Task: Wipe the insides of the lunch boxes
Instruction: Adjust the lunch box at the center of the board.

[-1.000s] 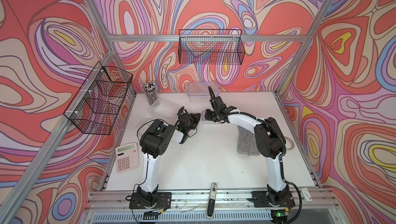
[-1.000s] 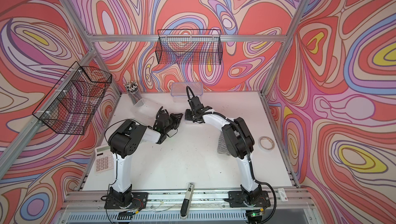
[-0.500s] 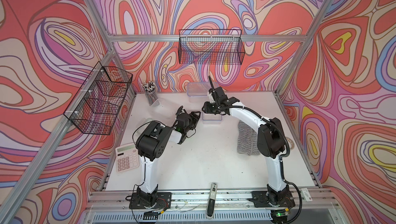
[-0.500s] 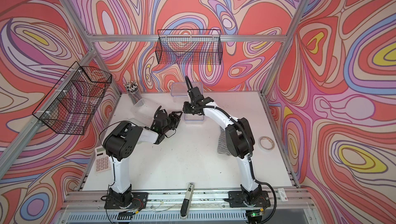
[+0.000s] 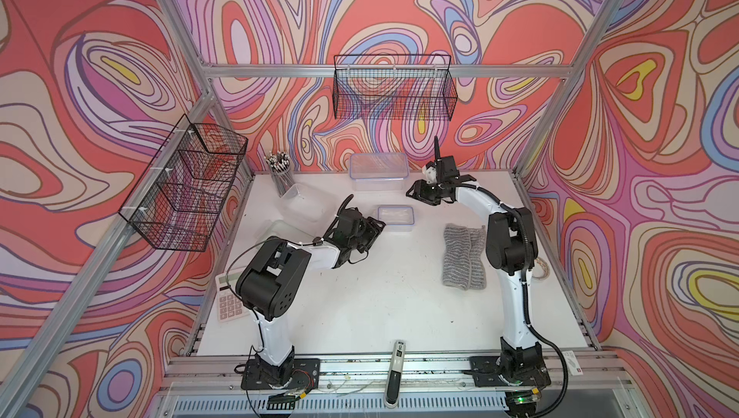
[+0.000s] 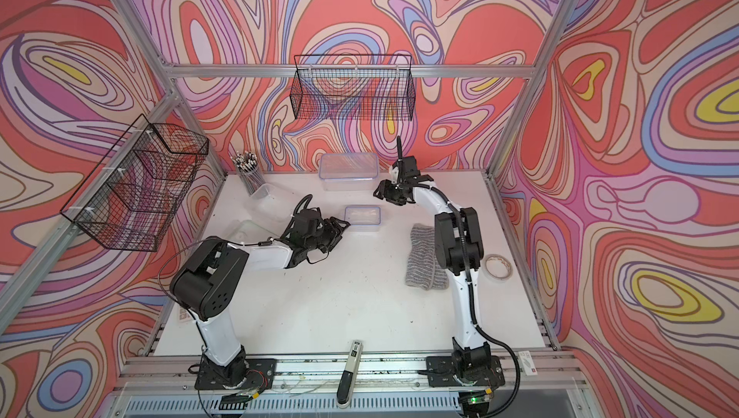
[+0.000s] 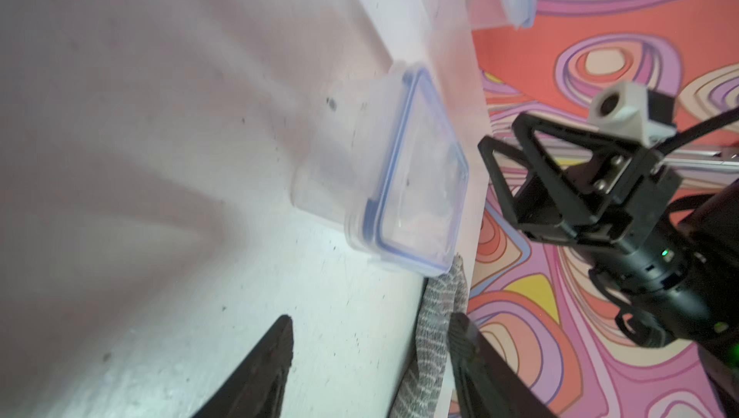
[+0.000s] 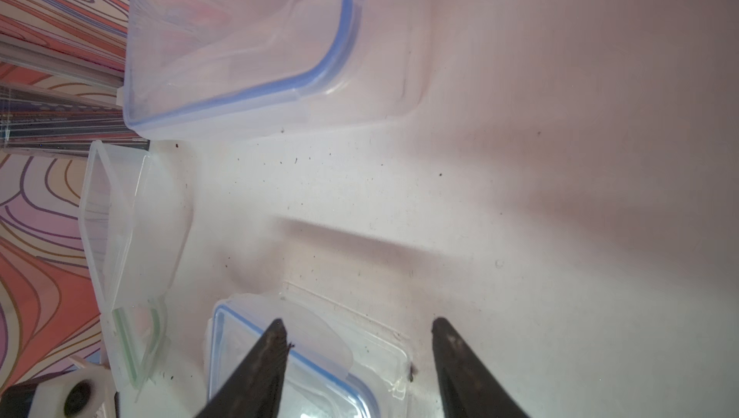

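At the table's (image 5: 360, 316) left edge lies a calculator (image 5: 228, 302), and in the far left corner stands a mesh pen cup (image 5: 282, 180). Just in front of the cup sits an open clear container (image 5: 304, 206).

The left gripper (image 5: 378, 228) hangs low over the middle of the table. In its wrist view the fingers (image 7: 280, 356) stand spread with nothing between them.

Just past those fingertips sits the small lunch box (image 5: 396, 218), its blue-rimmed lid on. Its long axis runs across the table, parallel to the far edge. Its left short end faces the left gripper, so the left arm is the nearer one.

The large lunch box (image 5: 378, 170), also lidded, stands against the far edge behind the small one.

The right gripper (image 5: 416, 195) is raised beyond the small box's far right corner, between the two blue-rimmed boxes. Its fingers (image 8: 272, 356) are also apart and hold nothing, and one tip overlaps the small lid in that view.

The grey striped cloth (image 5: 464, 256) lies untouched towards the right edge, beside the right arm. A tape roll (image 6: 498, 267) sits at the right edge.

No lid is off either blue-rimmed box, so wiping looks some way off. The small box, flanked by both grippers, seems the likely one to open.
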